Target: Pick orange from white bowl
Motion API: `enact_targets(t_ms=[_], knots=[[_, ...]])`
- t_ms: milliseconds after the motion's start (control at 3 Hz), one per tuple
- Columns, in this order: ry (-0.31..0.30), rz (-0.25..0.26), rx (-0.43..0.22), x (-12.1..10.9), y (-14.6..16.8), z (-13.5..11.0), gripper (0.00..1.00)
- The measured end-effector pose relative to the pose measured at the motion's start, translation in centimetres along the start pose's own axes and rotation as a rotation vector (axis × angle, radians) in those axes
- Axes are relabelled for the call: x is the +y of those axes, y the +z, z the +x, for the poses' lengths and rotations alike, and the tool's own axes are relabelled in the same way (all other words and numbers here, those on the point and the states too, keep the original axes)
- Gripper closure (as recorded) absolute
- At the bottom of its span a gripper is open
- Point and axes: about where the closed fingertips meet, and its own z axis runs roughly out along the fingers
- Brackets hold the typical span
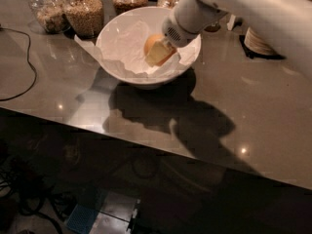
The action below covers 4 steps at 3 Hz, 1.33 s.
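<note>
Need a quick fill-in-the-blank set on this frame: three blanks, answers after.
The orange is held ____ the white bowl.
The gripper reaches into the bowl, right against the ____.
The glass jars stand ____ the bowl, farther from the camera.
Missing: inside; orange; behind.

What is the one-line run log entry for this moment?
gripper: inside large deep white bowl, at round yellow-orange orange | orange: held in gripper above crumpled white paper | bowl: on grey countertop
</note>
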Motion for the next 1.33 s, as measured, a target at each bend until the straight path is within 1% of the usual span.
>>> enact_targets(t_ms=[333,667,1000,1333], knots=[[-0.057,0.081,-0.201,1.1,-6.6,-2.4,1.0],[-0.106,0.071,-0.419,2.7,-12.2,-5.2,1.0],[-0.15,-0.017,-0.589,5.1,-16.8,-6.0,1.0],[-0.274,-0.131,-0.711,9.7,-20.8,-6.3,1.0]])
